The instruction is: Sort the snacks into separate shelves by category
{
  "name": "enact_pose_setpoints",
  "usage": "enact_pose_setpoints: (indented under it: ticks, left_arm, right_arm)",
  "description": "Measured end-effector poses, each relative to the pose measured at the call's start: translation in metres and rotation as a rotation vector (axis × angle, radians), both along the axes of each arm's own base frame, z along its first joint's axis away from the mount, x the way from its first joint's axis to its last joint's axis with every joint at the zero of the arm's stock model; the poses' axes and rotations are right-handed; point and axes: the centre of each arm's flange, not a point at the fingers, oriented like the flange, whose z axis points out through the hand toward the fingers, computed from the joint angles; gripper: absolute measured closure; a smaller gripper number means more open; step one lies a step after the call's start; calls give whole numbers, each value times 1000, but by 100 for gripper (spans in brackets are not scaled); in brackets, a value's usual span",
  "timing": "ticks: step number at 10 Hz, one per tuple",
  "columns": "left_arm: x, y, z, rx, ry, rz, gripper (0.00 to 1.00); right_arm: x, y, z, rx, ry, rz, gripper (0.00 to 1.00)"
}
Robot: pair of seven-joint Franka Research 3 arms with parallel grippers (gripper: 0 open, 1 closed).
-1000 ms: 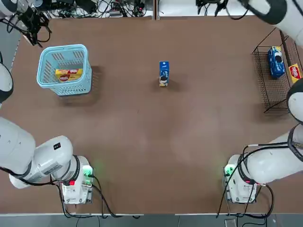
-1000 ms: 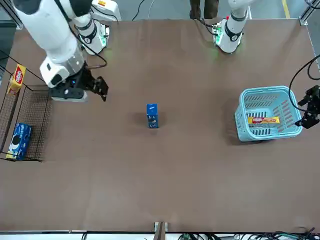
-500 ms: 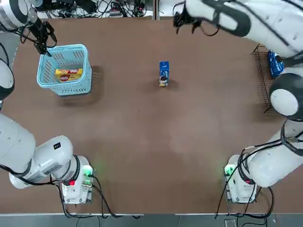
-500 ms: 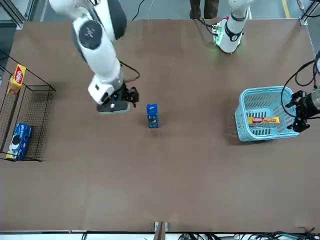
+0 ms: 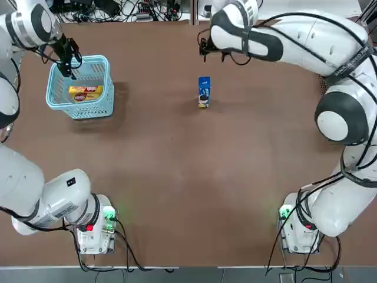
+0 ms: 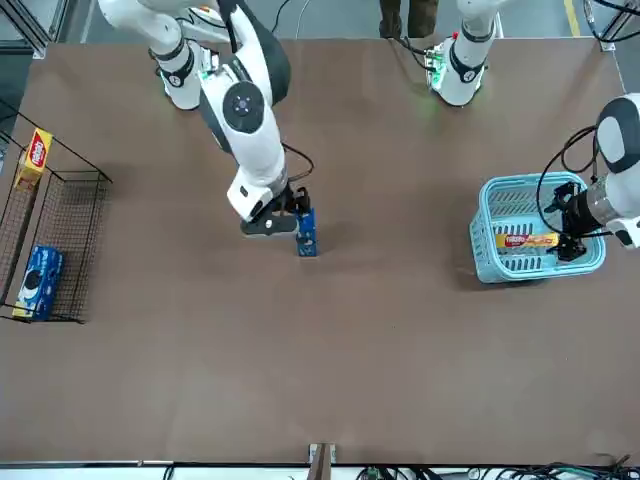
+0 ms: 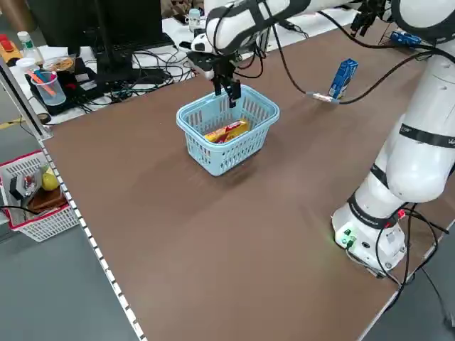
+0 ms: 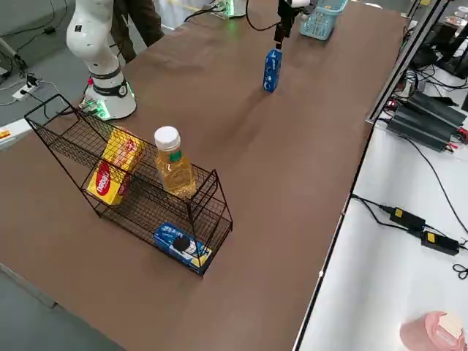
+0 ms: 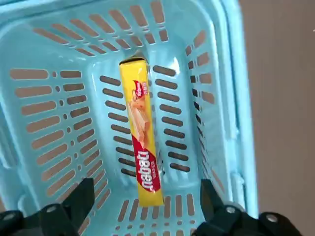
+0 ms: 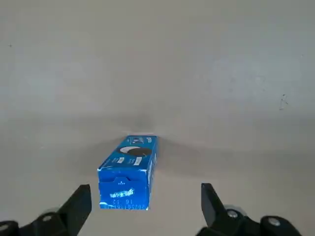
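Note:
A blue packet (image 5: 204, 91) stands upright mid-table, also seen as the blue packet (image 6: 305, 232). My right gripper (image 5: 212, 50) hovers open just above and beyond it; in its wrist view the blue packet (image 10: 129, 172) lies between and ahead of the spread fingers (image 10: 81, 196). My left gripper (image 5: 68, 59) hangs open over the light-blue basket (image 5: 108, 82), where a yellow packet (image 9: 142, 152) with red logo lies. The black wire rack (image 8: 146, 197) holds a yellow packet (image 8: 113, 172) on the upper tier and a blue packet (image 8: 183, 245) on the lower one.
A capped bottle of yellow liquid (image 8: 172, 161) stands on the rack's upper tier. The rack (image 6: 60, 215) sits at the table's right edge from the robot's side. Cables and gear lie beyond the far edge. A red-rimmed basket (image 7: 35, 199) stands off the table.
My right gripper swung from the rack side across to the standing blue packet. My left gripper moved from beside the basket to over it.

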Motion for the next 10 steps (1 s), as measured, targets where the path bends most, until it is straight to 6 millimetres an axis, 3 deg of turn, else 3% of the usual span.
enact_pose_setpoints:
  ticks: [2,5,10]
  left_arm:
    - [-14,-3,-28,4,-9,19,8]
    - [-20,-4,-40,10,-33,37,13]
    - [-37,-8,-68,14,-56,40,14]
  right_arm:
    - [-7,15,-20,-27,-10,31,1]
    - [-12,30,-44,-36,-19,31,1]
    - [-11,34,-50,-28,-26,35,1]
